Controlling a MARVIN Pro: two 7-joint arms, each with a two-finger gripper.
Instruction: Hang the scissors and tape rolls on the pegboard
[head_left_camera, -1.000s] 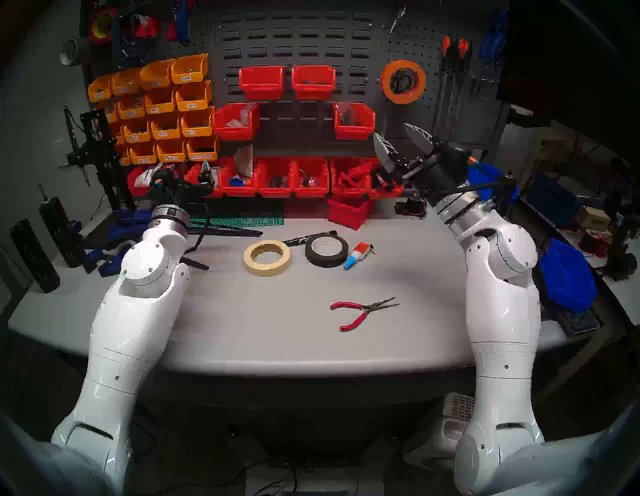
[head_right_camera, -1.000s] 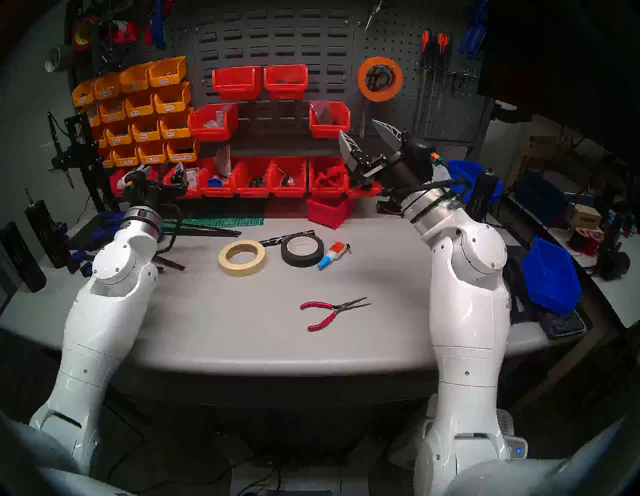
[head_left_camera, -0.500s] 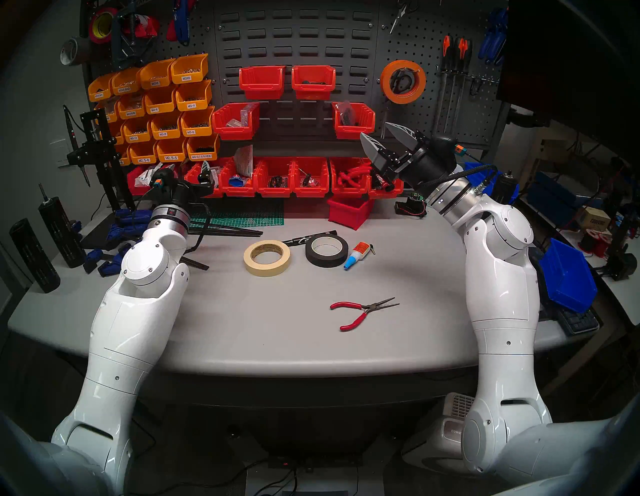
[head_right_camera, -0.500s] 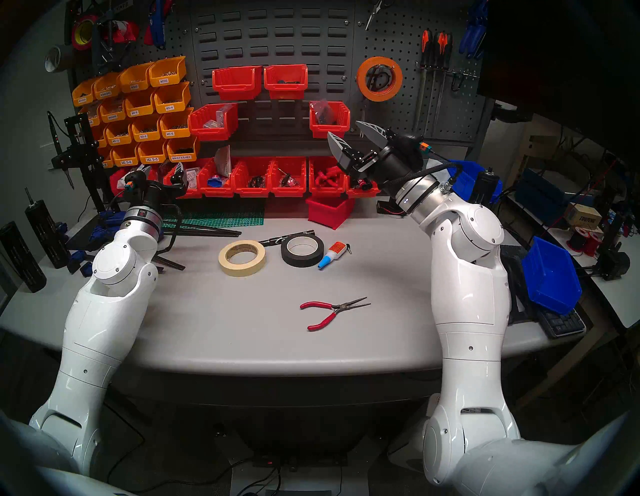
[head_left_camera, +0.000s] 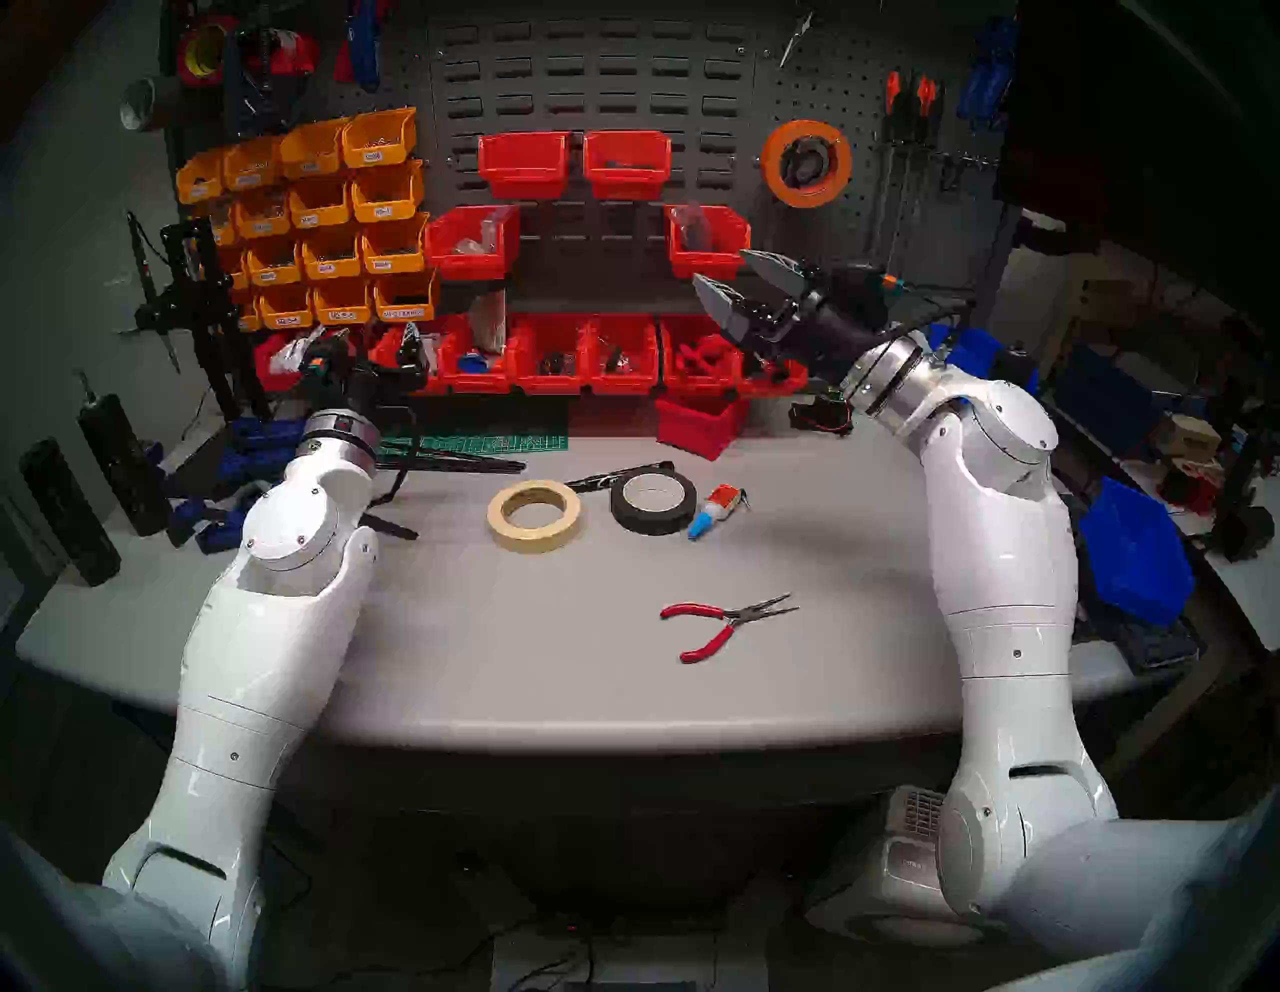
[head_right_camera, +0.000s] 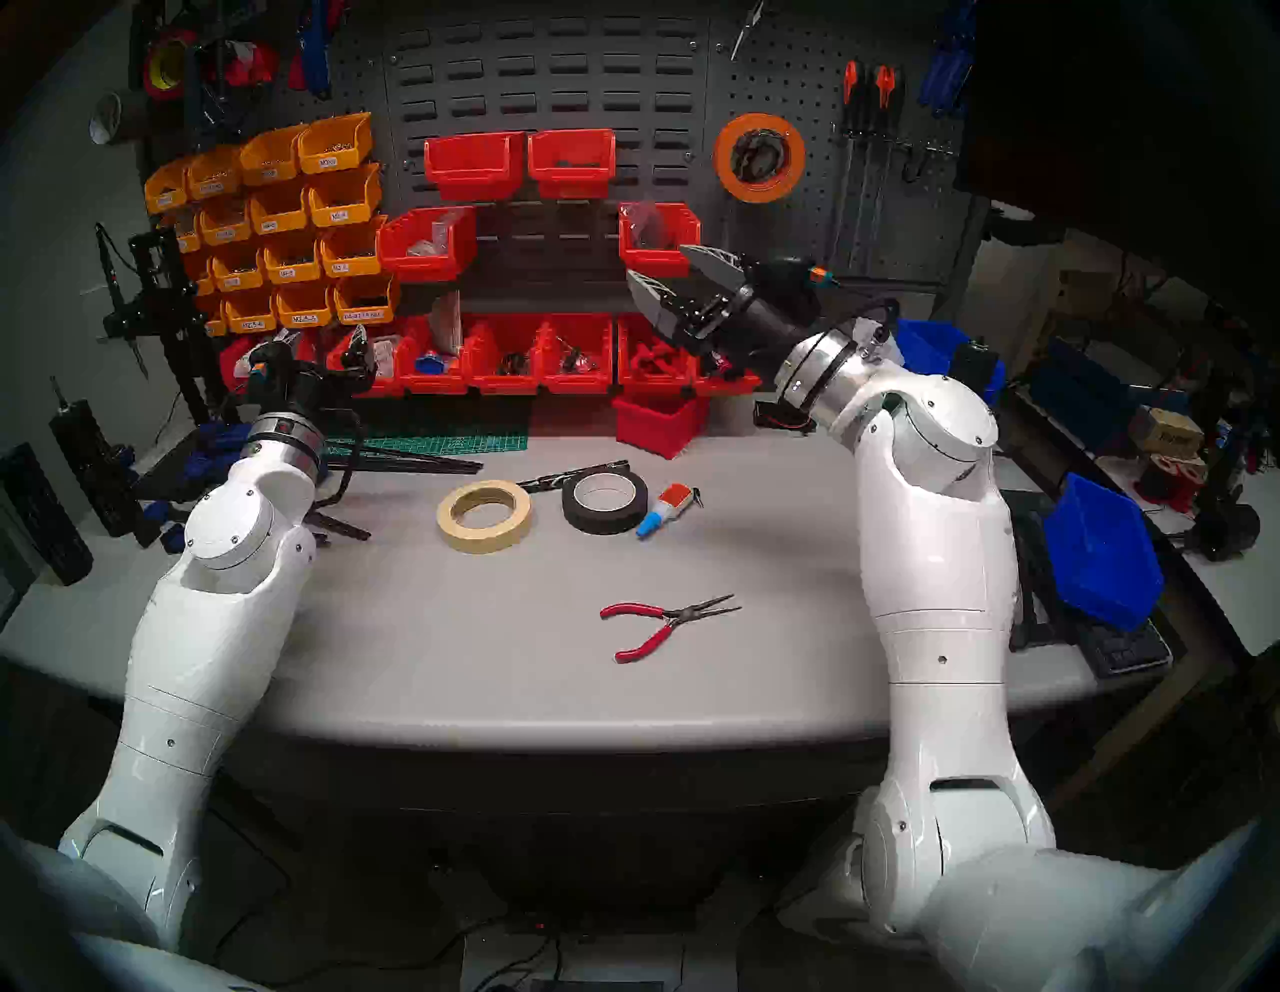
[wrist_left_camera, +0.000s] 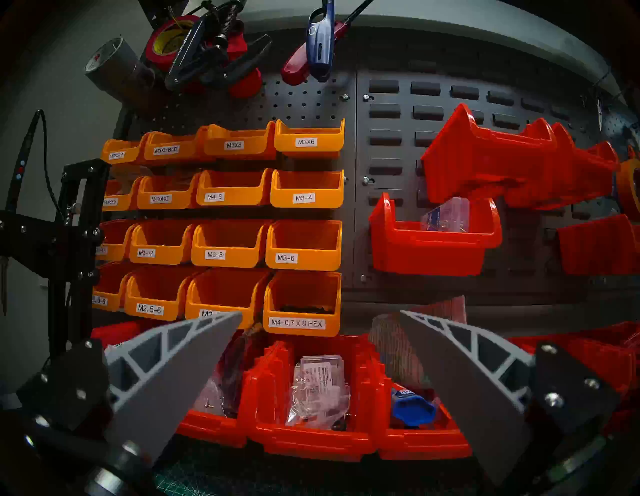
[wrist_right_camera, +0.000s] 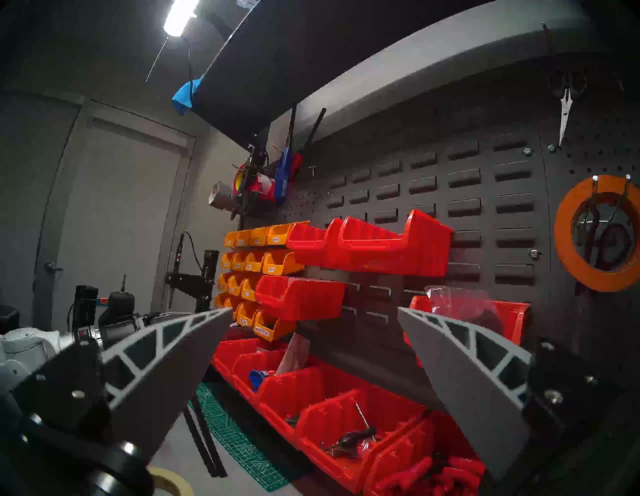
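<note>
Hanging on the dark grey holey pegboard (head_left_camera: 841, 76): wide orange tape roll (head_left_camera: 806, 163). Holding both jaws spread wide, pinching nothing.

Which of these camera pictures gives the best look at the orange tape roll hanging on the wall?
The head views: the orange tape roll shows whole on the pegboard. The right wrist view shows it larger but cut at the edge; the left wrist view catches only a sliver.

I see orange tape (head_left_camera: 806, 163) hanging on the pegboard (head_left_camera: 859, 228) upper right; cream tape (head_left_camera: 534, 515) and black tape (head_left_camera: 653, 503) lie flat mid-frame.
</note>
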